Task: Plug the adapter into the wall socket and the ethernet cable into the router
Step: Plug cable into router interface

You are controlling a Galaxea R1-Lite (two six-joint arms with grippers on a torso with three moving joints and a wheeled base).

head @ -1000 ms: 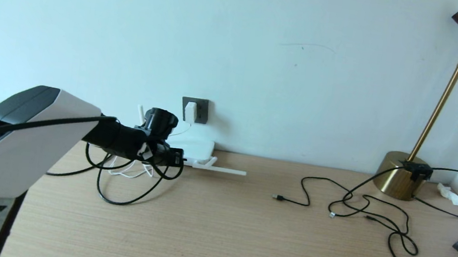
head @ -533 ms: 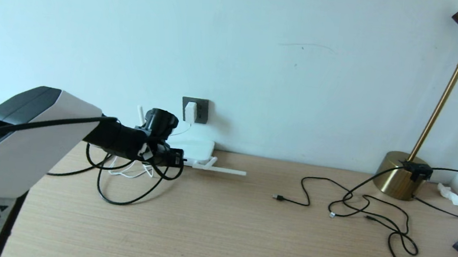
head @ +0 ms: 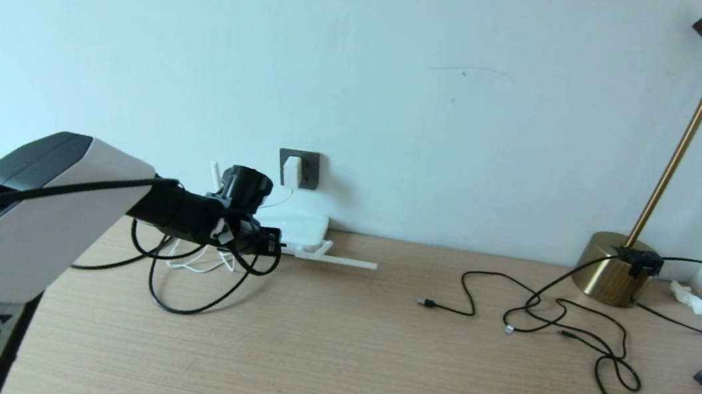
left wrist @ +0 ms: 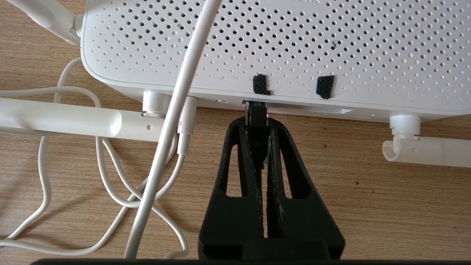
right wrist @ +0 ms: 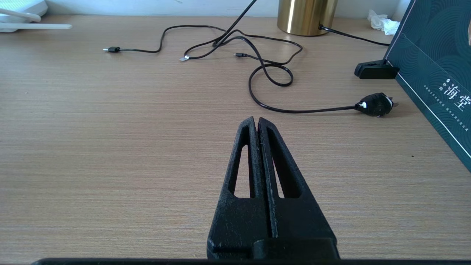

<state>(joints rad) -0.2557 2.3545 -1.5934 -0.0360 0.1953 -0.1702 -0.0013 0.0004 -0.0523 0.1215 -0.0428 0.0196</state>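
- The wooden desk (head: 336, 369) is seen running along the wall; a broad bare stretch is left across its front and middle.
- The left arm is reached toward the desk's back edge at the left; the right arm is held low over the front of the desk.
- A brass lamp (head: 612, 276) is stood at the back right corner, with thin black cables (head: 575, 332) sprawled before it.
- The router (left wrist: 279, 51) is laid against the back edge, its port edge turned toward the front.
- The wall socket (head: 299, 169) is mounted just above the router, and the adapter (head: 292, 172) is seated in it.
- The left gripper (left wrist: 257, 123) is clamped on the ethernet cable (left wrist: 257, 116) plug, which is pressed at a router port.
- The right gripper (right wrist: 256, 123) is closed on nothing, with bare wood all around it.
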